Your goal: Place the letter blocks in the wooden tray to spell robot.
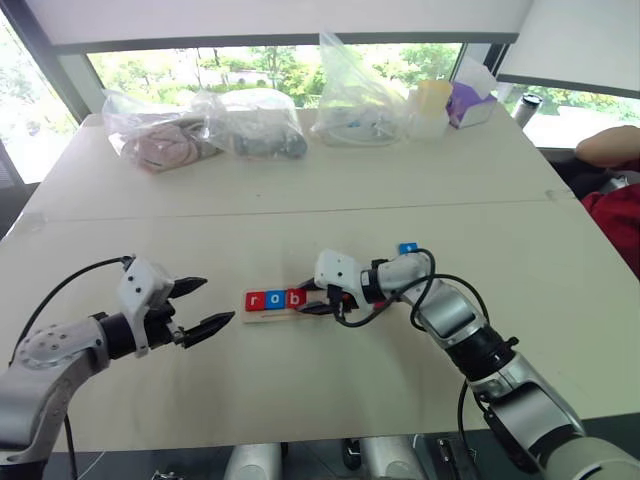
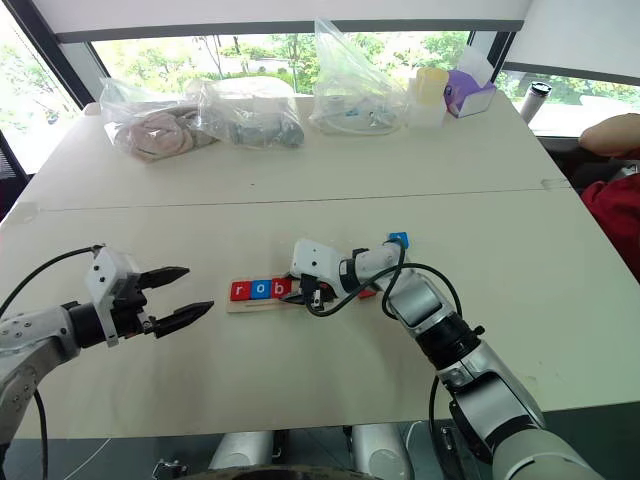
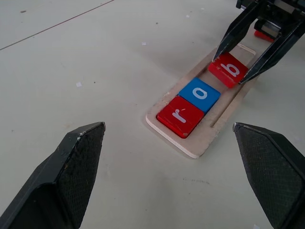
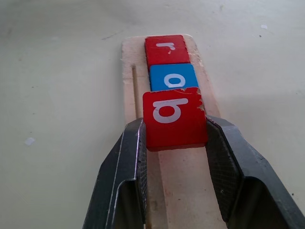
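With r and o seated in the wooden tray [image 4: 129, 71], right gripper [image 4: 175, 143] clamps the red b tile [image 4: 174, 119], seemingly tilted; next: lower, release. Left gripper [image 1: 200, 305] jaws apart.

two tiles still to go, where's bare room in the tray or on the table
Free: the pale wooden tray to the right of the red b tile held by the right gripper; the table between tray and near edge. Crowded: clear plastic bags along the far edge.
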Controlling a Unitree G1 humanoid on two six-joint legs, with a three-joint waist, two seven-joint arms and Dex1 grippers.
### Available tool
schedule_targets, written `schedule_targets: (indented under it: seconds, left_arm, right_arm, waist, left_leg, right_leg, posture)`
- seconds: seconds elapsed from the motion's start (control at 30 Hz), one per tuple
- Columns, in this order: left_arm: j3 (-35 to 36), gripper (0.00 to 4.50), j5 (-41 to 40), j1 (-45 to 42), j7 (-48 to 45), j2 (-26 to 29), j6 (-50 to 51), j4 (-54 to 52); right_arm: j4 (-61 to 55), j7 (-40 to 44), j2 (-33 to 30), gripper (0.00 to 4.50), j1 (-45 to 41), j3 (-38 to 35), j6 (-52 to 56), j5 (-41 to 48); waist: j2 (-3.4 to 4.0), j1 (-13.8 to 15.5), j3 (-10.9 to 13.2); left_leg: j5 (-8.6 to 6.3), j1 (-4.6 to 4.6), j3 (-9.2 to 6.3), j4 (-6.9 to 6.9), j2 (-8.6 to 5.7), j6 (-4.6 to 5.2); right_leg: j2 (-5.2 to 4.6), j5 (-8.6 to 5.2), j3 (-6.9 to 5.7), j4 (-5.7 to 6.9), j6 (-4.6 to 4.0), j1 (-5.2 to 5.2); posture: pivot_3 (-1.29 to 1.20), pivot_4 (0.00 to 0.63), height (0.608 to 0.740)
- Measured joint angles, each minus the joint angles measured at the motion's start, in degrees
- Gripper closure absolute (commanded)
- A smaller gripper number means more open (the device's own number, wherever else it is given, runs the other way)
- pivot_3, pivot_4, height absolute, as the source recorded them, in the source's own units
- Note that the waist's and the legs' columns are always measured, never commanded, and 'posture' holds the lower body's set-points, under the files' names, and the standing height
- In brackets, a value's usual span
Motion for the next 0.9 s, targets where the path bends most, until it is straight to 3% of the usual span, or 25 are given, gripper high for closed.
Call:
schedule_targets:
  seconds: [0.37, 0.57, 0.6, 0.9]
  left_arm:
    - [-1.63, 0.00, 1.43, -1.27, 0.68, -0.52, -0.72, 1.33]
    - [-1.90, 0.00, 1.88, -1.19, 1.08, -1.44, -1.16, 1.33]
    - [-1.92, 0.00, 2.15, -1.19, 1.13, -1.52, -1.33, 1.33]
    - [-2.05, 0.00, 3.95, -1.20, 1.67, -2.28, -2.01, 1.97]
  right_arm:
    - [4.04, 0.20, 1.01, 3.36, -1.42, 0.00, -2.75, -1.56]
    - [5.21, -0.07, 1.93, 0.39, -1.60, -0.05, -3.73, -2.20]
    - [5.31, -0.34, 2.14, 0.07, -1.63, -0.09, -3.83, -2.24]
    - [5.28, 0.20, 2.21, 0.07, -2.73, -0.48, -4.59, -1.99]
  waist:
    - [0.00, -0.06, 0.00]
    - [0.00, -0.04, 0.00]
    - [0.00, -0.04, 0.00]
    - [0.00, -0.03, 0.00]
  left_leg:
    - [0.00, 0.00, 0.01, 0.00, -0.01, 0.00]
    - [0.00, 0.00, 0.01, 0.00, -0.01, 0.00]
    - [0.00, 0.00, 0.01, 0.00, -0.01, 0.00]
    - [0.00, 0.00, 0.01, 0.00, -0.01, 0.00]
  right_leg:
    - [-0.01, 0.01, 0.01, 0.00, 0.01, 0.00]
    - [-0.01, 0.04, 0.01, 0.00, 0.06, 0.00]
    - [-0.01, 0.04, 0.01, 0.00, 0.06, 0.00]
    - [-0.01, 0.04, 0.01, 0.00, 0.06, 0.00]
  posture:
    - [0.00, 0.150, 0.740]
    - [0.00, 0.150, 0.740]
    - [0.00, 0.150, 0.740]
    - [0.00, 0.150, 0.740]
